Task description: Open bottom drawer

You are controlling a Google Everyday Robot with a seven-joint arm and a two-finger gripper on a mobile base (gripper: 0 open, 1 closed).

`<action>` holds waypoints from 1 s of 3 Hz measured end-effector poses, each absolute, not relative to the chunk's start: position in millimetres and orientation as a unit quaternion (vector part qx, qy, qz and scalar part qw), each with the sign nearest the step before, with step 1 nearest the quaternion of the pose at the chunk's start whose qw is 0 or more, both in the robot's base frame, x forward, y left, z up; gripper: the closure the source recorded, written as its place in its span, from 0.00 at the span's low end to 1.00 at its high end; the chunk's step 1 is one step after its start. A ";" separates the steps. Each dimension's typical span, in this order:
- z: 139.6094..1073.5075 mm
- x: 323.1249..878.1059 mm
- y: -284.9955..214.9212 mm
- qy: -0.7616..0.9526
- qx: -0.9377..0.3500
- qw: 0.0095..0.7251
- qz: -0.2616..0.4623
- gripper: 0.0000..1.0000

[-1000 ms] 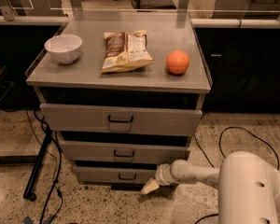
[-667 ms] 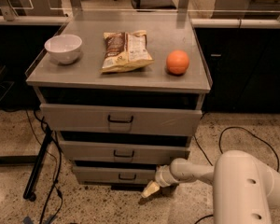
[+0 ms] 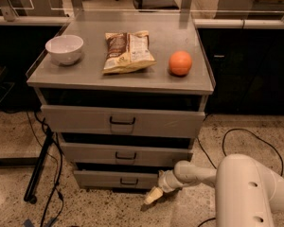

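Note:
The bottom drawer [image 3: 104, 178] is the lowest, narrowest grey front of three in the grey cabinet, with a small dark wire handle [image 3: 129, 181] at its middle. It looks shut or nearly so. My gripper [image 3: 152, 197] hangs low at the end of the white arm [image 3: 194, 173], just right of and below the drawer's right end, near the floor. It is apart from the handle.
On the cabinet top [image 3: 85, 77] sit a white bowl [image 3: 64, 48], a chip bag [image 3: 127, 51] and an orange [image 3: 180, 63]. The middle drawer [image 3: 125, 153] and the top drawer [image 3: 123, 121] are above. Black cables [image 3: 49, 193] and a stand leg [image 3: 38, 174] lie at the left.
The gripper and arm have stayed low at the drawer's right end, barely shifting. The bottom drawer has slid out slightly.

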State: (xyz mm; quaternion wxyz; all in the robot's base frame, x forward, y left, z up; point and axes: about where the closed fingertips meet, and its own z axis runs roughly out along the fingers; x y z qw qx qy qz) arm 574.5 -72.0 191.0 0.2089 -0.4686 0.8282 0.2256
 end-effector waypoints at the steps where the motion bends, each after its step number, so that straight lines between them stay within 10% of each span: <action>1: 193.2 574.3 -71.5 0.828 -0.470 0.208 0.226 0.00; 3: 196.0 558.0 -69.4 0.824 -0.475 0.197 0.237 0.00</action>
